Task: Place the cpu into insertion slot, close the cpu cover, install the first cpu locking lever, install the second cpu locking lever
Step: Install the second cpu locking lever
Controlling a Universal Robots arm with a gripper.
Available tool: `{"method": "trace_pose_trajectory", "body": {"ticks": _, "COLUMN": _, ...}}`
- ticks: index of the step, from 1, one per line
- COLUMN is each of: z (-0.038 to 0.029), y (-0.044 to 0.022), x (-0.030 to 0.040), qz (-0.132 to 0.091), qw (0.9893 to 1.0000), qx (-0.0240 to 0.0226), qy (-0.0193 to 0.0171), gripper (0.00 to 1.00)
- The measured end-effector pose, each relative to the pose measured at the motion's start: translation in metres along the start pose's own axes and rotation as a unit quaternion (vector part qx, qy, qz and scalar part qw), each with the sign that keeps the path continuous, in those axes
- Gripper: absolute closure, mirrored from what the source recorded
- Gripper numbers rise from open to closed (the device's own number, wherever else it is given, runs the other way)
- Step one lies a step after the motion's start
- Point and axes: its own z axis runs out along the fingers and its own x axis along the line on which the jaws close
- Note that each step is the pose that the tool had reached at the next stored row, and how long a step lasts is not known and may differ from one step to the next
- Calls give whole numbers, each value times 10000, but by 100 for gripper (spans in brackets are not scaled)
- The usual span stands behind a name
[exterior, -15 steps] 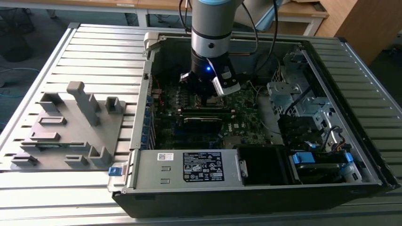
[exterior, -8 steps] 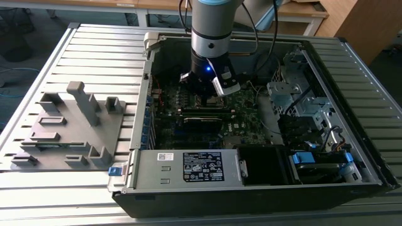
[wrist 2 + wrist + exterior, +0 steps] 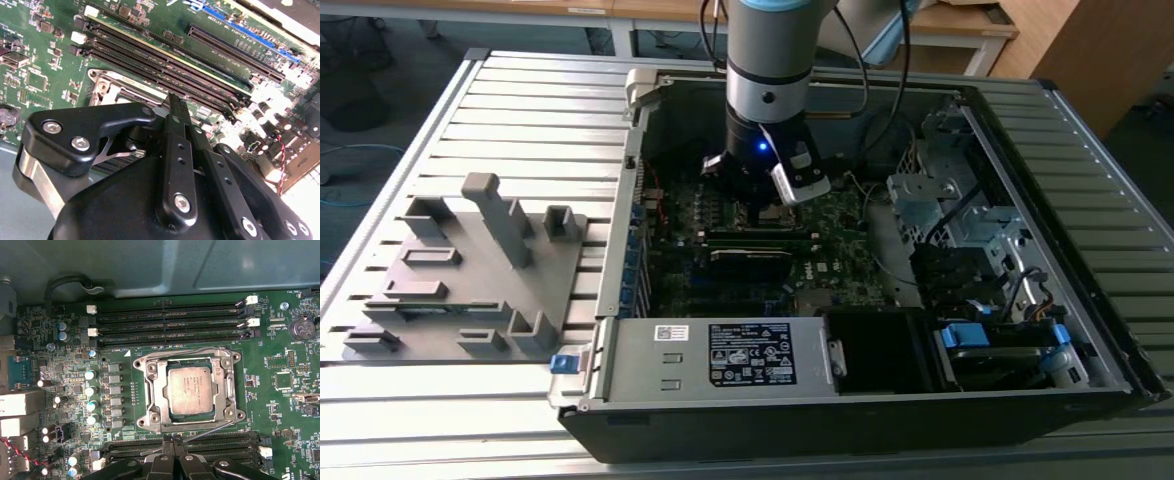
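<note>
Here, the gripper (image 3: pixel 767 195) is shown lowered into an open computer case (image 3: pixel 881 430), directly above the motherboard (image 3: pixel 280 405). In the first wrist view, the cpu (image 3: pixel 189 390) is seen lying flat in the insertion slot (image 3: pixel 216 390), metal top up. The cpu cover (image 3: pixel 152 390) is folded down around it, so that the chip shows through the cut-out middle. One thin wire lever (image 3: pixel 182 351) is laid along the edge of the cover nearest the memory slots (image 3: pixel 170 320) and appears to be down. A second lever (image 3: pixel 207 431) is seen running slantwise off the opposite edge, not parallel to the frame, and is judged to be unlatched.

The fingertips (image 3: pixel 172 442) are placed over the middle stretch of this slanted lever. In the second wrist view, the fingers (image 3: pixel 175 150) are seen drawn together to a single narrow tip, with nothing visibly clamped between them. Whether the tip touches the lever cannot be told.

The placing and covering steps are judged complete, and the lever work is taken to be the step in hand. That step is judged to call for a steady downward and sideways push, so that the slanted wire is swung flat and caught under its hook without slipping off the tip.
</note>
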Motion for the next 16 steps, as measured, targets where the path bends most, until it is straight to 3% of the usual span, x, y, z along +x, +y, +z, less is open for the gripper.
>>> {"method": "trace_pose_trajectory", "body": {"ticks": 16, "z": 13, "y": -4, "x": 45, "qz": 0, "qw": 10000, "qx": -1, "qy": 0, "gripper": 90}}
